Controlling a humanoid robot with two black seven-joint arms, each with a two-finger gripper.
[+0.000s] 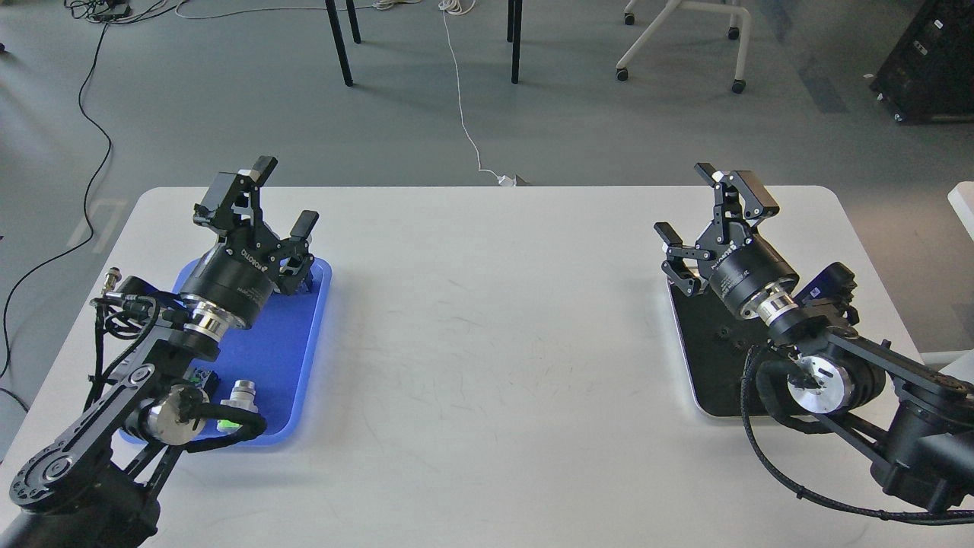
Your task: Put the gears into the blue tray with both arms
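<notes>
White desk (487,342): left hand (285,194) spread over the blue tray (293,358); right hand (708,202) spread above the black tray (704,365), where small gears (723,332) lie.

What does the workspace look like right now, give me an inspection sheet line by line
Surface: white table, middle bare, faint scuffs.
Job's things: blue tray at left; small dark gears barely discernible on black tray at right.
Clutter: push-button switch on the blue tray.
End effectors: left end effector open, empty, above the blue tray; right end effector open, empty, above the black tray.
Cables: white cable and black cable on floor.
Surroundings: grey floor, chair legs, wheeled base.
</notes>
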